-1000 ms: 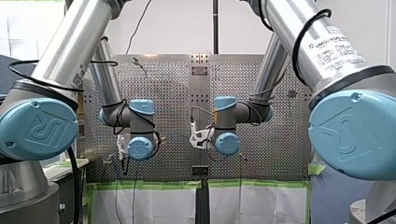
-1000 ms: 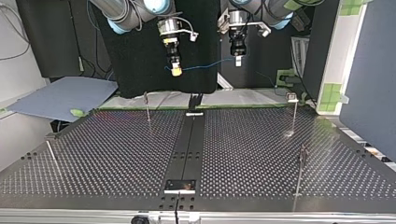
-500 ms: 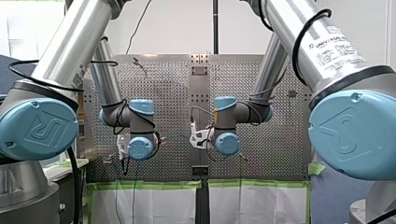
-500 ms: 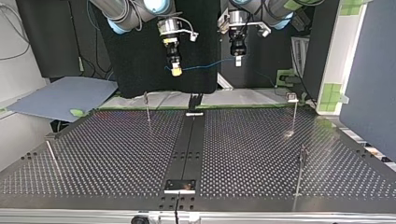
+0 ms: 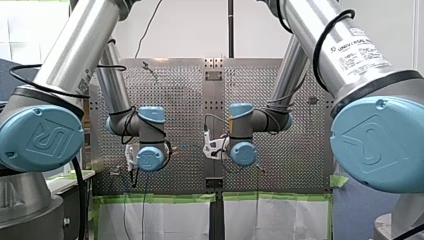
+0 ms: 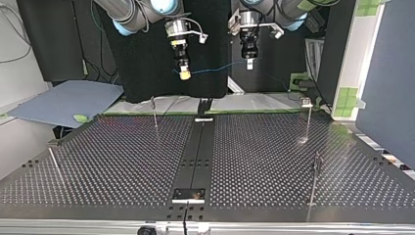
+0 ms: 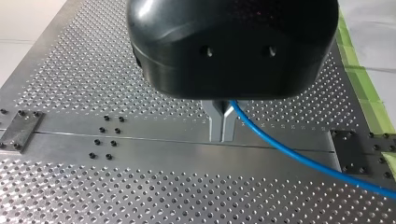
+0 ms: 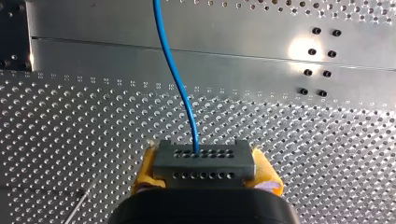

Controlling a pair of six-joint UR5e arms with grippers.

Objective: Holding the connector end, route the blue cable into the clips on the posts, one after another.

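Note:
In the top view both grippers hang high above the far edge of the perforated table (image 6: 122, 161). My right gripper (image 6: 184, 74), with yellow pads, is shut on a dark grey connector block (image 8: 204, 161). The blue cable (image 8: 176, 70) leaves the block's holed face and runs across to my left gripper (image 6: 249, 63). In the left wrist view, the metal fingers of my left gripper (image 7: 222, 136) are shut on the cable (image 7: 299, 154), which trails off to one side. The cable (image 6: 215, 67) sags slightly between the two grippers. It touches no post.
Thin posts with clips stand on the table: one at the far left (image 6: 154, 111), one at the far right (image 6: 309, 117), one at the near right (image 6: 315, 181). Another stands at the near left. A dark rail (image 6: 198, 147) runs down the middle.

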